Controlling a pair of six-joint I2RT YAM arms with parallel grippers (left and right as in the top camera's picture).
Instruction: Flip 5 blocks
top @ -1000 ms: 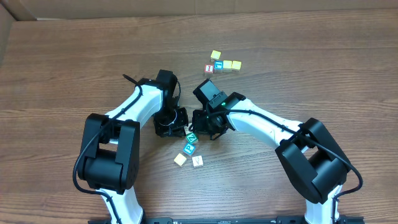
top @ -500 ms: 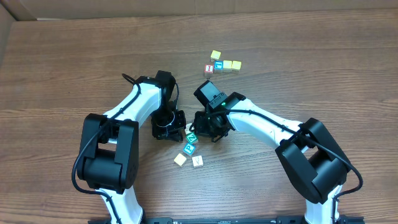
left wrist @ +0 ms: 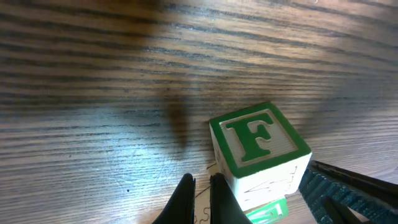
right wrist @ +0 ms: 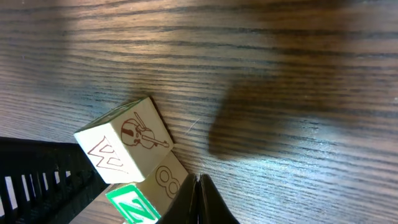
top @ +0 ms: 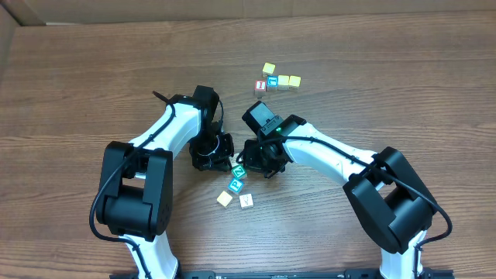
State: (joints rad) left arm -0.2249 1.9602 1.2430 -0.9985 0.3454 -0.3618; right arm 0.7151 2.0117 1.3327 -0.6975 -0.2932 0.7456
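A green-faced block (top: 239,170) lies between my two grippers, with a teal block (top: 235,184) just below it. A cream block (top: 225,198) and a whitish block (top: 246,201) sit nearer the front. In the left wrist view the green block (left wrist: 258,149) shows an F on top, and my left gripper (left wrist: 200,190) is shut and empty at its left side. In the right wrist view a cube with a violin and a W (right wrist: 124,146) leans against a cube marked 8 (right wrist: 171,183). My right gripper (right wrist: 199,196) is shut and empty beside them. A blue block (top: 272,80) sits in the far cluster.
The far cluster also has a red-faced cube (top: 260,85) and yellow cubes (top: 288,80), with one more yellow cube (top: 268,69) behind. Both arms (top: 318,155) converge mid-table, fingertips a few centimetres apart. Bare wooden table (top: 403,93) surrounds them.
The left gripper drifted slightly left, then back right toward the green block. The right gripper and the blocks have barely moved.
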